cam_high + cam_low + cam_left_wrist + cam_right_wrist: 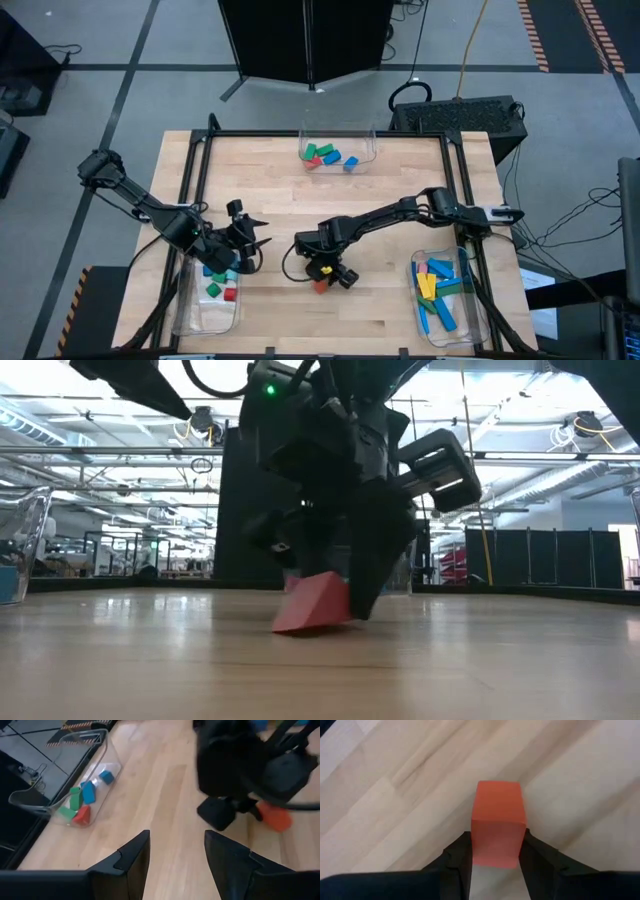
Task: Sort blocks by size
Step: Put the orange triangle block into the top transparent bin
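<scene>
A red block lies near the middle of the table, toward its front edge, with my right gripper shut on it from above. My left gripper hangs open and empty over the table's left side, beside the left clear bin. That bin holds small green, red and blue blocks. Mid-sized blocks lie in the clear bin at the far edge. Long bars fill the clear bin at the right. My right gripper pinches the red block's two opposite sides between its two fingers, at the end nearer the wrist. The fingers come slanting down from above. In the low view the block is tilted, one lower edge on the table and the gripped end raised.
Bare wood lies between the three bins. A dark rail frame runs round the table. My right arm reaches across the table from the right, and its cable loops beside the block.
</scene>
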Tool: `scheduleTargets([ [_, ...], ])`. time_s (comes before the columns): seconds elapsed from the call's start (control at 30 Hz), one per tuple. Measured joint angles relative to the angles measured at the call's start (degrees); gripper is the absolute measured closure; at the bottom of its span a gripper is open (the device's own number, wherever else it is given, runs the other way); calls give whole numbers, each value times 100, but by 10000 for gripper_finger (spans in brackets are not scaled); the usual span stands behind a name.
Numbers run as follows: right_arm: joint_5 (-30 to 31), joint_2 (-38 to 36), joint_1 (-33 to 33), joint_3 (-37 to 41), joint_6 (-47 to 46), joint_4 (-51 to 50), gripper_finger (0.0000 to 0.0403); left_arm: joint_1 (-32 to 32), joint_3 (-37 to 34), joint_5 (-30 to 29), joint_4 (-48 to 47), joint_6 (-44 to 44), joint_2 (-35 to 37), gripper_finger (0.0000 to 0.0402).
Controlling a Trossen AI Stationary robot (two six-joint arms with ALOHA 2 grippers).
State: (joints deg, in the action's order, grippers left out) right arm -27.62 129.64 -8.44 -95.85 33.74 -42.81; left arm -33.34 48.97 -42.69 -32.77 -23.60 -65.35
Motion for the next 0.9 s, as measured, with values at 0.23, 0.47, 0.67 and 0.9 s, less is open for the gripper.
scheduleTargets([
  [0.23, 94, -152, 165, 9, -359, -548, 281, 50, 0, 31, 264, -7, -609, 213],
  [0.47, 595, -199, 363, 9, -742, -668, 280, 373, -2, 181, 244, -303, -1352, 208],
  [0.67, 624, -200, 505, 7, -759, -680, 280, 492, -2, 145, 249, 133, -1682, 199],
  [0.9, 169, -220, 796, 129, -656, -679, 280, 367, -2, 154, 255, 598, -1760, 198],
])
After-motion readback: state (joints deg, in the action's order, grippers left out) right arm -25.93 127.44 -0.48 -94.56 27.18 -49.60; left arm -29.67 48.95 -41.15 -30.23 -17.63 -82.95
